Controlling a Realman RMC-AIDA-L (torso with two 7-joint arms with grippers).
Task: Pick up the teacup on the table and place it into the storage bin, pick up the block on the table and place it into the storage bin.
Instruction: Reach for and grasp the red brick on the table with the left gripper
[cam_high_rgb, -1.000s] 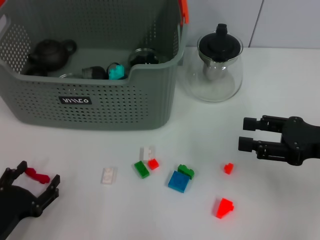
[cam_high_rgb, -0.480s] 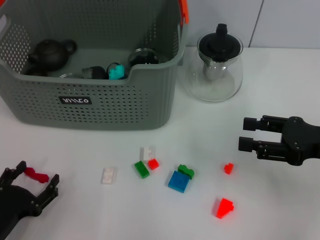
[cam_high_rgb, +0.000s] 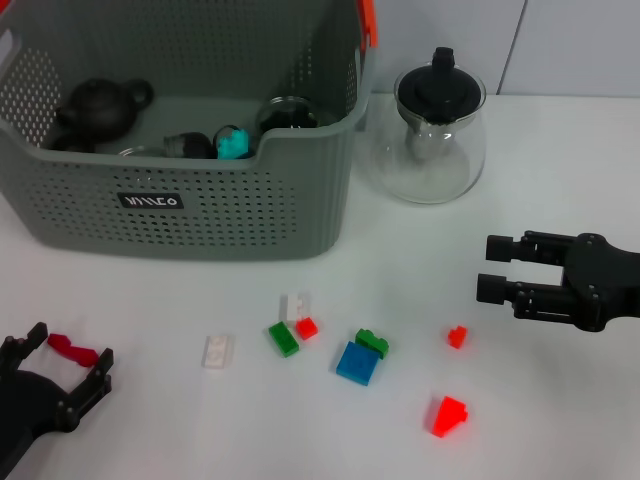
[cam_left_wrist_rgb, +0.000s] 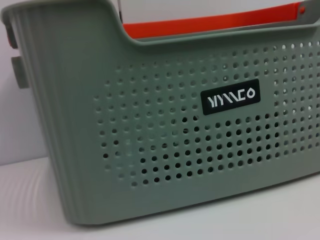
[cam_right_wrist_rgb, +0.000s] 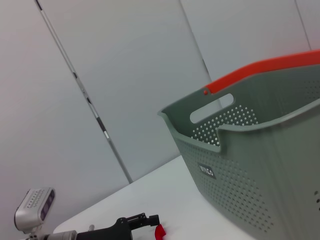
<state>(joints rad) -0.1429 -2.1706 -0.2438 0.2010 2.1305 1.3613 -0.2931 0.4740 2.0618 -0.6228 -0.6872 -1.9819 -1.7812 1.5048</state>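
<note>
The grey perforated storage bin (cam_high_rgb: 230, 205) stands at the back left, with its black label (cam_high_rgb: 151, 201) and orange-red handle piece (cam_high_rgb: 367, 20). It fills the left wrist view (cam_left_wrist_rgb: 150, 150) and shows in the right wrist view (cam_right_wrist_rgb: 260, 165). Inside it are a dark teapot (cam_high_rgb: 100, 105), a teal piece (cam_high_rgb: 232, 143) and glassware (cam_high_rgb: 290, 112). No teacup shows on the table. A small red block (cam_high_rgb: 72, 349) lies on the table between the open fingers of my left gripper (cam_high_rgb: 68, 352) at the front left. My right gripper (cam_high_rgb: 492, 267) is open and empty at the right.
A glass teapot with a black lid (cam_high_rgb: 430, 130) stands right of the bin. Loose blocks lie in the middle front: white (cam_high_rgb: 217, 350), white (cam_high_rgb: 294, 305), green (cam_high_rgb: 283, 338), red (cam_high_rgb: 307, 327), blue (cam_high_rgb: 356, 363), green (cam_high_rgb: 372, 343), small red (cam_high_rgb: 457, 336), red (cam_high_rgb: 448, 415).
My left gripper has moved slightly to the left. The small red block stays on the table. The right arm has not moved.
</note>
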